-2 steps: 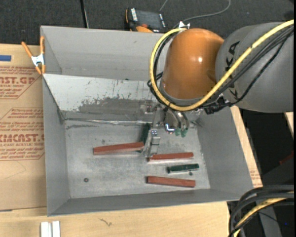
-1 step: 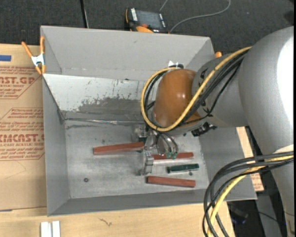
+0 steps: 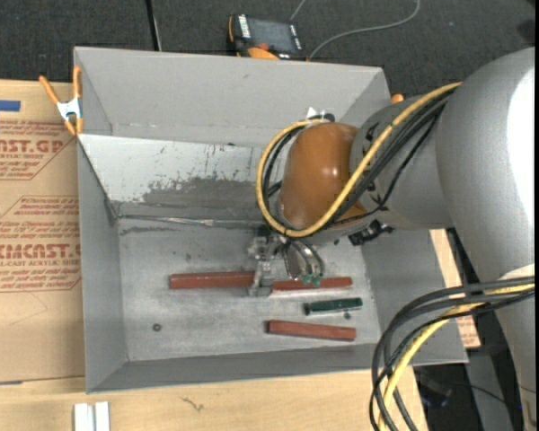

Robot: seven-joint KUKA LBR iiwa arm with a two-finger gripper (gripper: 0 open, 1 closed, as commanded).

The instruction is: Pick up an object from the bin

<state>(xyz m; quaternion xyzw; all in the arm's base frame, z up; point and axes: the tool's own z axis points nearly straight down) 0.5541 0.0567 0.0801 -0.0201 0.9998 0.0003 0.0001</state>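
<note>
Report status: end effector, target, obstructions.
End effector low over long red-brown stick, mid-bin. Stick flat on floor. Green marker and second red-brown stick alongside, apart.

A: Is that one red stick [image 3: 211,281] or two?
B: Can't tell; the gripper [image 3: 266,275] covers its middle.
A: And the dark speck [image 3: 157,328] on the bin [image 3: 207,326] floor?
B: Far too small to name.

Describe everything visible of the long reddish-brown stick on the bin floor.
The long reddish-brown stick is slim, straight and matte, material unclear. It lies flat on the grey bin floor, running left to right. The gripper stands over its middle and hides that stretch, so the two visible ends seem one piece. A dark green pen lies below its right end, apart.
</note>
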